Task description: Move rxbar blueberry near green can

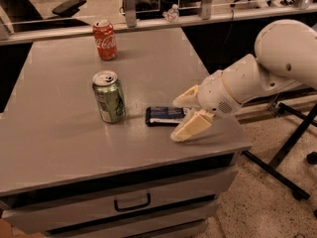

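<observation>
So here's your setup, all measured off the green can [109,97]. It's standing upright on the grey table [54,133], roughly mid-table, silver top up.

The rxbar blueberry [161,115] is lying flat just to the right of the green can, close but not touching, with a small strip of bare tabletop between them. Its long side runs away from the can toward the table's right edge.

Your gripper [176,119] is further right of the can, at the far end of the bar. Its fingers [190,128] are spread apart, one on the back side of the bar's end and one on the front side, nothing clamped. You can't tell whether either finger is actually touching the wrapper.

Behind the green can, well apart from it, a red Coca-Cola can [105,39] stands upright near the back edge. The white arm [247,81] comes in from the right of everything.
</observation>
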